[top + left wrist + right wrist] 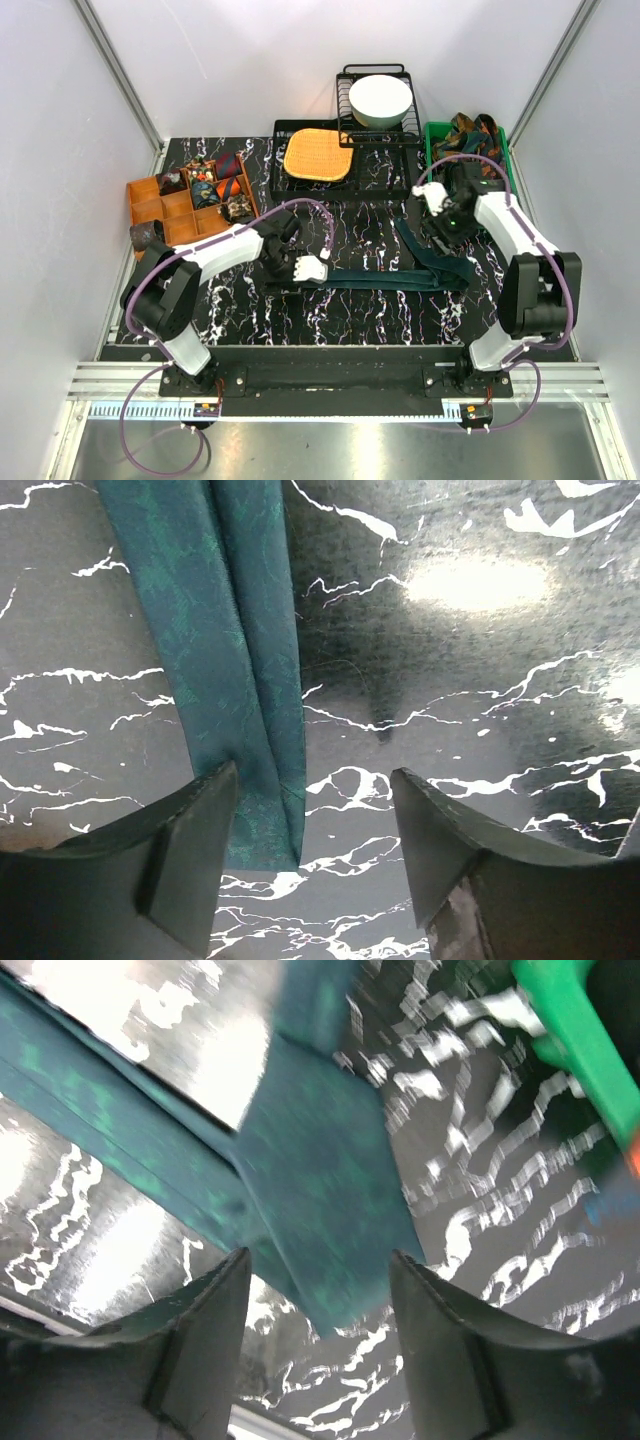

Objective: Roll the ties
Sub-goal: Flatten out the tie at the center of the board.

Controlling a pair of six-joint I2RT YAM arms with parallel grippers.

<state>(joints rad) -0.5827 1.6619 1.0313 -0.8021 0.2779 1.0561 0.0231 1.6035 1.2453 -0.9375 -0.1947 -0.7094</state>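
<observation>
A plain teal tie (pixel 400 277) lay stretched across the middle of the black marbled tabletop (pixel 360 320), running left to right. At its left end it doubled back on itself, with one strip at the right angling off toward the far edge.

The left pincer (pixel 305 268) hung over the tie's left end. From its own camera the left pincer (pixel 315 773) was spread wide. The folded middle of the tie (pixel 240 680) lay flat on the tabletop between the fingers, closer to the left one, and neither finger pinched it.

The right pincer (pixel 438 210) stood over the right part of the tabletop, near the angled strip. Its wrist picture was blurred, but the right pincer (pixel 318 1257) was plainly spread too. The tie's wide pointed end (pixel 320 1180) lay below the gap, not gripped as far as I could make out.

At the left edge sat an orange wooden box (pixel 150 195) with compartments, several holding rolled ties (pixel 215 185). In the far right corner a green bin (pixel 435 140) held more patterned ties (pixel 475 130). Along the far edge, an orange woven mat (pixel 318 155) rested on a black tray, and a white bowl (pixel 380 100) sat in a wire rack behind it.
</observation>
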